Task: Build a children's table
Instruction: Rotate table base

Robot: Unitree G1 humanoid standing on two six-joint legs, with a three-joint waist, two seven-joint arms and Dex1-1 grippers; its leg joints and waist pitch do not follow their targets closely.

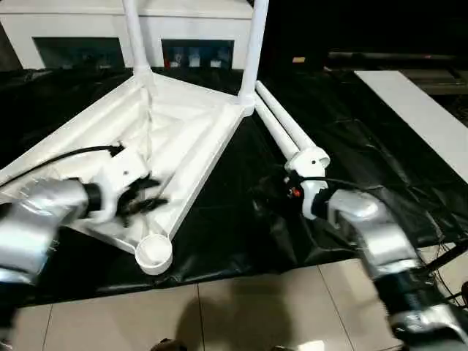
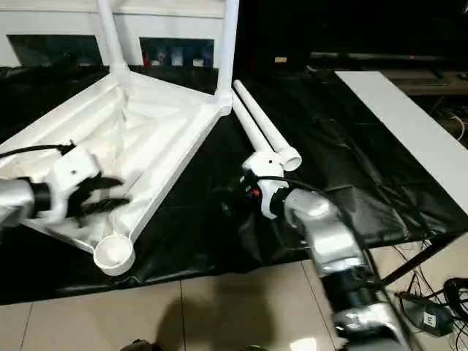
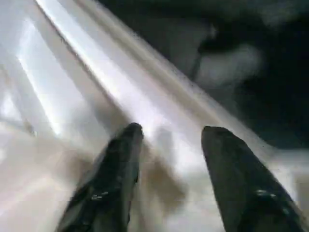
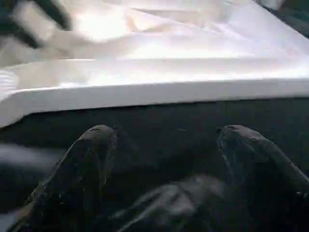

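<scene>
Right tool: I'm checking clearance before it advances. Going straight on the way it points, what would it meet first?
Probably the table top's white side rim, past a strip of black sheet. The right tool stands open with nothing between its fingers; depth is unclear.

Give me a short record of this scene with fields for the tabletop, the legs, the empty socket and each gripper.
tabletop: white tabletop upside down on black sheet, ribbed underside up
fitted legs: two legs upright in far corner sockets
loose legs: two loose legs lying together on the sheet, right of the top
empty socket: near corner socket open
left gripper: left gripper over the underside, fingers apart
right gripper: right gripper over the sheet, fingers apart, holding nothing
</scene>
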